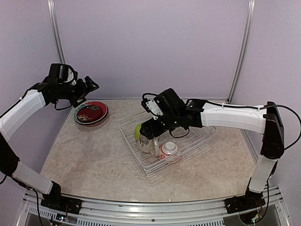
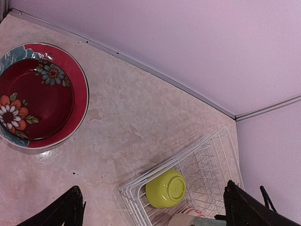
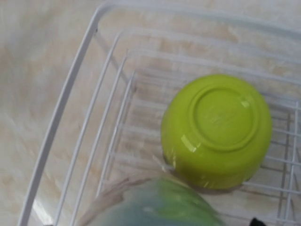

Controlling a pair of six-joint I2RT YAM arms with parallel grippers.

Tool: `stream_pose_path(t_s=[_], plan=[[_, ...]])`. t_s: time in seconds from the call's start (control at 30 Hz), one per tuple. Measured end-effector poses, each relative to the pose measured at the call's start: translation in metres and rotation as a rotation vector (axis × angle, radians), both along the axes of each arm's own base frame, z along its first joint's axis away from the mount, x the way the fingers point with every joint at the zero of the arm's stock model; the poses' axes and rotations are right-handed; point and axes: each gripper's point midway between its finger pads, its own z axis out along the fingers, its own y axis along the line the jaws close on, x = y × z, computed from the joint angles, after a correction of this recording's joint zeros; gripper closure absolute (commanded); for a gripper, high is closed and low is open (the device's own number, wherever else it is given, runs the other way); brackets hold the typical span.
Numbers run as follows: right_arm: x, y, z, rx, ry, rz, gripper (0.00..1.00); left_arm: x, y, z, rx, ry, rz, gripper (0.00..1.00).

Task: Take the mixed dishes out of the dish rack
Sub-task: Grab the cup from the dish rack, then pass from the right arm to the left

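The white wire dish rack (image 1: 133, 150) stands mid-table. Inside it a lime-green bowl (image 1: 138, 131) lies upside down, seen also as the lime-green bowl (image 3: 216, 129) in the right wrist view. Beside it sits a white-and-red small bowl (image 1: 169, 149). My right gripper (image 1: 151, 135) reaches down into the rack and is shut on the cream patterned mug (image 1: 150, 146). This mug (image 3: 150, 202) fills the bottom of the right wrist view as a blur and hides the fingers. My left gripper (image 1: 88, 87) hangs open and empty above a stack of plates (image 1: 91, 113) topped by a red flowered one (image 2: 37, 94).
Purple walls close the table at the back and both sides, with metal posts (image 1: 241, 52) in the corners. The plate stack lies near the back left wall. The right arm's cable (image 1: 282, 110) loops above the rack's right side.
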Motion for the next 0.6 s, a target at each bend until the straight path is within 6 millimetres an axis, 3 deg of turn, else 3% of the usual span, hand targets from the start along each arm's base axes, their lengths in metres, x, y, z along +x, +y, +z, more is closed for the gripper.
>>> stream_pose_path(t_s=[0.37, 0.6], plan=[[0.035, -0.053, 0.027, 0.382, 0.127, -0.119, 1.00, -0.005, -0.040, -0.004, -0.084, 0.032, -0.123, 0.02], [0.047, -0.079, 0.044, 0.612, 0.190, -0.169, 1.00, -0.017, -0.096, -0.001, -0.278, 0.039, -0.267, 0.02]])
